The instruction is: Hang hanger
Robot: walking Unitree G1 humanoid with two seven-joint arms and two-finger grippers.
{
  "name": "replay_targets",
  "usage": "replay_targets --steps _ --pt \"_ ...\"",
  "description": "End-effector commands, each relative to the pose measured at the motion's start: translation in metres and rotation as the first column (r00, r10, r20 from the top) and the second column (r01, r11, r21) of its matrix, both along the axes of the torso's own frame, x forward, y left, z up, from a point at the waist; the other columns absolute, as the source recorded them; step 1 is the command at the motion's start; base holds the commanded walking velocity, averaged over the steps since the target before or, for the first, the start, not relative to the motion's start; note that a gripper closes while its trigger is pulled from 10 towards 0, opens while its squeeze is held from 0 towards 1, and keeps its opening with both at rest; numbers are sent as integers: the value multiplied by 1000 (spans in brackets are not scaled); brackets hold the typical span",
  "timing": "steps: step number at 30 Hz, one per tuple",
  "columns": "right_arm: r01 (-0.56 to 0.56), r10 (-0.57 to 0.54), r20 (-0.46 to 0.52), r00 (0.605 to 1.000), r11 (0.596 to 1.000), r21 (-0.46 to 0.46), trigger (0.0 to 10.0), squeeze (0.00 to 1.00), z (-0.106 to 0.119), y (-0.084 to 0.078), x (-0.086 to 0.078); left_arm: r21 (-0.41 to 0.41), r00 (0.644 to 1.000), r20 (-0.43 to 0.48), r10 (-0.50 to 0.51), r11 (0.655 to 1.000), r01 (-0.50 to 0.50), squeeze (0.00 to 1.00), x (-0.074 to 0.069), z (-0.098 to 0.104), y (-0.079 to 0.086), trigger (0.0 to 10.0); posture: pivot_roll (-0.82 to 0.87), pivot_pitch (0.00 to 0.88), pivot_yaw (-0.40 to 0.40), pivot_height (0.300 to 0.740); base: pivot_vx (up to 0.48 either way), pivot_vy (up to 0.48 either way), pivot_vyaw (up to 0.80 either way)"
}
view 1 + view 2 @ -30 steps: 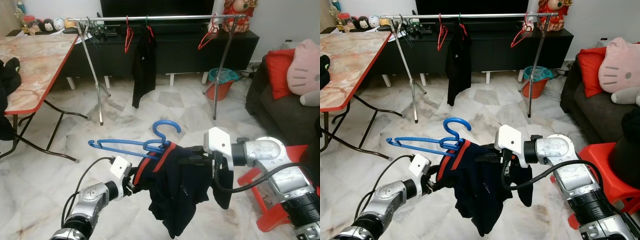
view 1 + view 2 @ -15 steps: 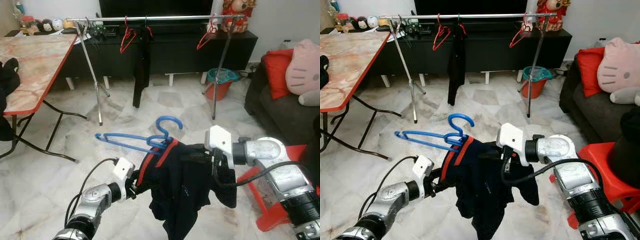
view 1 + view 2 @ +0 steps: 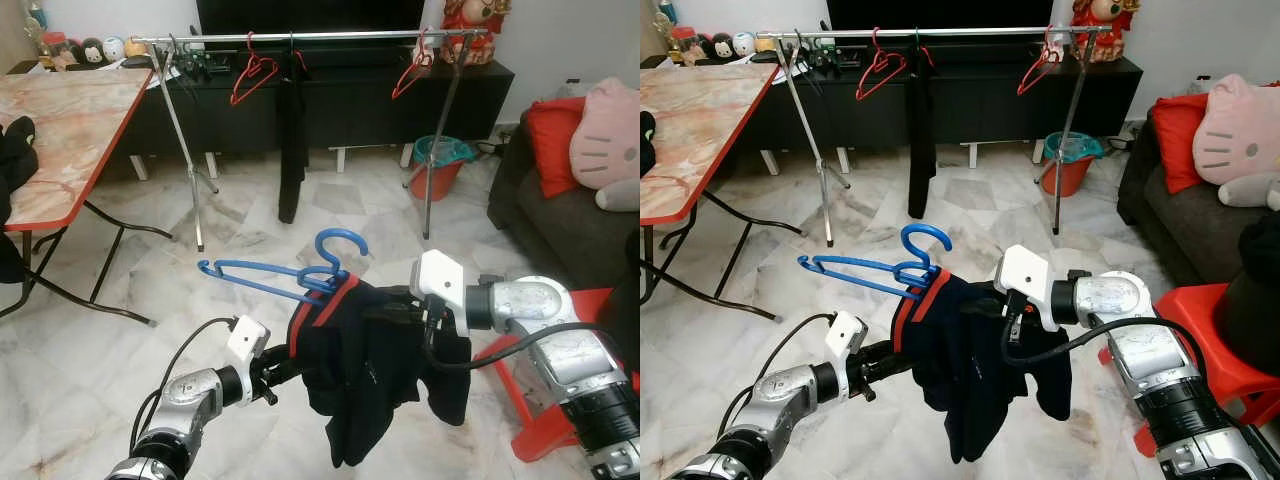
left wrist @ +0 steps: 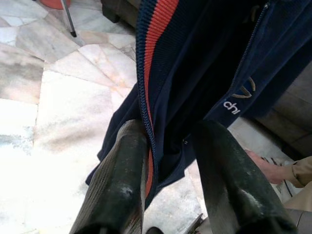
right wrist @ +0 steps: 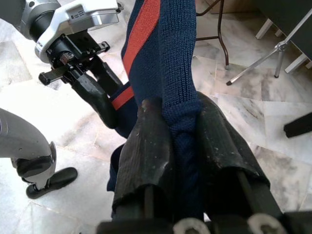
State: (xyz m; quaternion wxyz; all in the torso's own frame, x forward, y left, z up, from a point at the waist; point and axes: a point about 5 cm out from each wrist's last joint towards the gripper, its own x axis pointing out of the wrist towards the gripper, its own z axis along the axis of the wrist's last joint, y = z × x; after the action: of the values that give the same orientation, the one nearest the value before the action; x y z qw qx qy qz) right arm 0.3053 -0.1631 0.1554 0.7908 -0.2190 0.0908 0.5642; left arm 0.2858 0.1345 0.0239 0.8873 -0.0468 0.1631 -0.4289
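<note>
A blue hanger (image 3: 270,279) sticks out leftwards from the collar of a navy jacket with a red stripe (image 3: 365,370), hook up. The jacket hangs in mid-air between my arms. My right gripper (image 5: 175,109) is shut on the jacket's knitted edge near the collar. My left gripper (image 4: 168,131) is at the jacket's left edge, its fingers (image 4: 122,180) apart, with the zipper edge lying loose between them. Beyond stands a metal clothes rail (image 3: 320,36) carrying red hangers (image 3: 250,78) and a dark garment (image 3: 291,140).
A marble-topped folding table (image 3: 70,120) stands at the left. On the right are a dark sofa (image 3: 545,220) with a red cushion and a pink plush, and a red stool (image 3: 550,405). An orange bucket (image 3: 440,165) sits by the rail's right leg.
The jacket and hanger have risen slightly and shifted right. The left gripper now shows more of its fingers at the jacket's left edge. The dark garment on the rail has swung edge-on.
</note>
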Motion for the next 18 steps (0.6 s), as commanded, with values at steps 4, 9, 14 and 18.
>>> replay_targets --steps 4,9,14,18 --pt "6 -8 66 998 1000 29 10000 0 17 0 6 20 1000 11 -9 1000 9 0 2 1 -4 0 -254 0 -18 740 0 0 0" --pt "4 -6 68 998 1000 31 10000 0 18 1 6 26 1000 12 2 1000 -2 0 3 0 -5 0 -255 0 -20 740 0 0 0" --pt "2 -4 65 998 999 33 10000 0 17 2 5 27 1000 10 7 1000 -8 0 2 -1 -6 0 -254 0 -21 740 0 0 0" --pt "2 -4 62 998 999 32 10000 0 15 2 5 28 1000 7 10 1000 -10 0 2 -1 -6 0 -251 0 -21 740 0 0 0"
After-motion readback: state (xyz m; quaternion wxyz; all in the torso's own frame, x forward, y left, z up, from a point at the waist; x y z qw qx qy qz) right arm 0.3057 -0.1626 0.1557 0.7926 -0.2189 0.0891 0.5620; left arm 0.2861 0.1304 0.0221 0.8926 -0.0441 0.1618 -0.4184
